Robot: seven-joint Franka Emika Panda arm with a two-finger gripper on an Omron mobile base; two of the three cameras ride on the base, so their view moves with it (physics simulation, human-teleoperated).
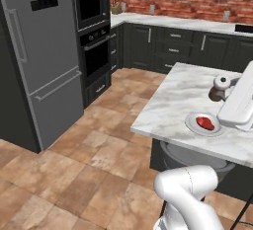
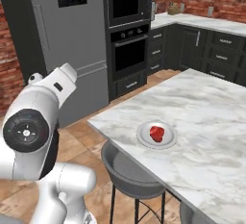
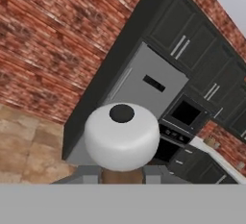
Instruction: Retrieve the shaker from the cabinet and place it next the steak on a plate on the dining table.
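My gripper [image 3: 122, 175] is shut on the shaker [image 3: 121, 134], whose white rounded top with a dark hole sits close to the hand camera above a strip of brown body. From the left base, the shaker [image 1: 220, 88] hangs at the end of my white arm short of the dining table [image 1: 173, 100], only lining up with its top. The red steak [image 1: 205, 122] lies on a plate. The right base view shows the plate [image 2: 168, 140] and steak [image 2: 156, 132] near the dining table's [image 2: 211, 122] near edge. Dark wall cabinet doors [image 3: 185, 35] with silver handles show beyond the shaker.
A grey fridge [image 1: 44, 56] and a black oven stack [image 1: 94, 41] line the left wall. The long counter [image 1: 188, 24] backed by brick runs along the far wall. A grey stool [image 2: 129, 172] stands under the table's near edge. Tiled floor lies open to the left.
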